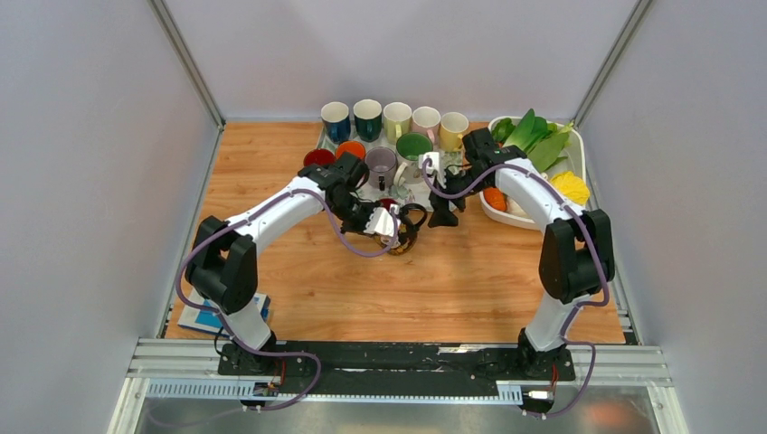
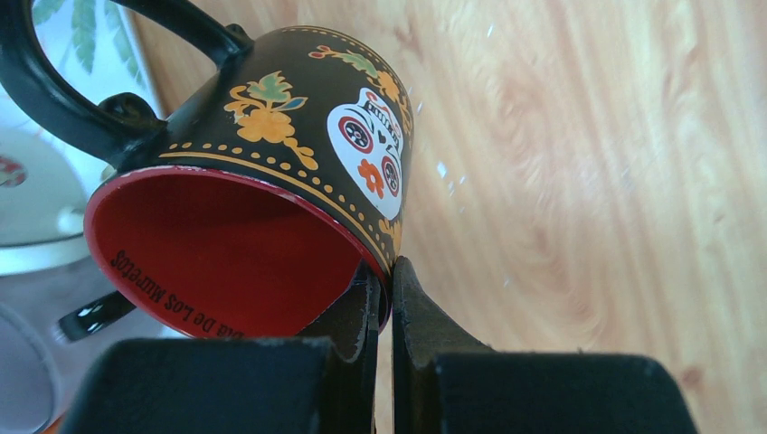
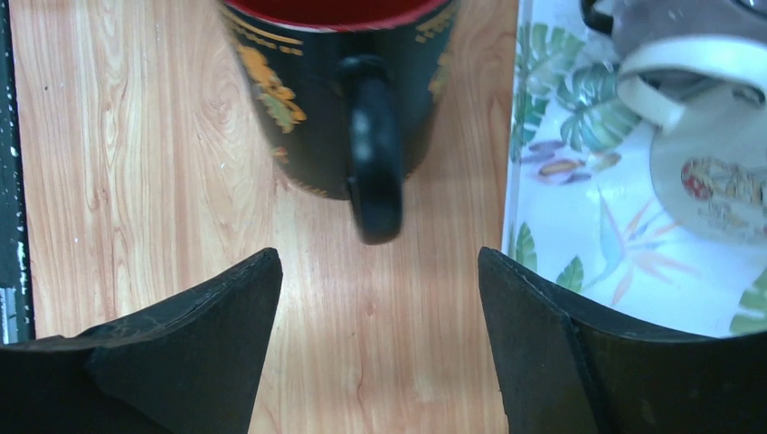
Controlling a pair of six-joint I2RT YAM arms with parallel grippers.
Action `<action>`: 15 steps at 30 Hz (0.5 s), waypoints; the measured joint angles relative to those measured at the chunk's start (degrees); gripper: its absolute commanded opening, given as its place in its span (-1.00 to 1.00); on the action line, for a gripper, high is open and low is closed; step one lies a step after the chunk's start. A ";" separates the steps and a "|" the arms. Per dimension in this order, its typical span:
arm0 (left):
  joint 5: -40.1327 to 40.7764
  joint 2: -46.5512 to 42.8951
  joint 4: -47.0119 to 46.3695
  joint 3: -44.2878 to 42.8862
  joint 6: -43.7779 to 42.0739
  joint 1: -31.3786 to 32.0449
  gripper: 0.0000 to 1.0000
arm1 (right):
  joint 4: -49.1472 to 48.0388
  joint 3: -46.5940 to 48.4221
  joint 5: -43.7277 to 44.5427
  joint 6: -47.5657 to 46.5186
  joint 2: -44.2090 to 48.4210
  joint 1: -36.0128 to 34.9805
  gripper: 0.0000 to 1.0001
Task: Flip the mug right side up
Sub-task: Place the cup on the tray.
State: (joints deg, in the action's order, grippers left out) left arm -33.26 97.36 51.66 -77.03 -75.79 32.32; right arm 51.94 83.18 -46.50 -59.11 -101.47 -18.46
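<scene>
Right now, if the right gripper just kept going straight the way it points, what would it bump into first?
Probably the handle of the black mug, dead ahead of the right gripper, between its open jaws; how far is unclear.

Left fingers (image 2: pixel 425 339) pinch nearly closed; right fingers (image 3: pixel 190 353) spread wide.

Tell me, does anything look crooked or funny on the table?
Yes. The black mug is tipped at a slant instead of standing up. The left gripper is pinching its rim, so you can see its red inside. The right gripper is open near the handle.
</scene>
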 measured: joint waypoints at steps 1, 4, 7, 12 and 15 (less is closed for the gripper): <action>2.54 -0.68 -0.17 0.59 -1.88 0.20 -1.00 | 0.22 0.13 0.59 -0.63 0.00 -1.22 0.57; 8.07 -2.27 -0.07 1.95 -5.31 1.01 -1.00 | 0.94 -0.46 2.45 -1.57 -0.02 -5.09 0.51; 13.35 -3.56 0.50 2.99 -8.17 2.40 -1.00 | -0.85 -2.67 6.38 -0.90 0.09 -8.31 0.45; 17.46 -5.16 -0.35 5.09 -10.97 4.50 -1.00 | -4.70 -5.27 10.43 4.20 0.11 -10.67 0.39; 18.08 -6.40 -1.77 6.84 -12.17 4.79 -1.00 | -7.26 -5.01 11.02 7.10 -0.04 -11.08 0.36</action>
State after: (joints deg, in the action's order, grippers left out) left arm -15.18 90.96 49.89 -70.19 -87.96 37.10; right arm 44.69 78.17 -35.48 -52.01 -101.51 -29.54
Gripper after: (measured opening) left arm 0.061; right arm 0.694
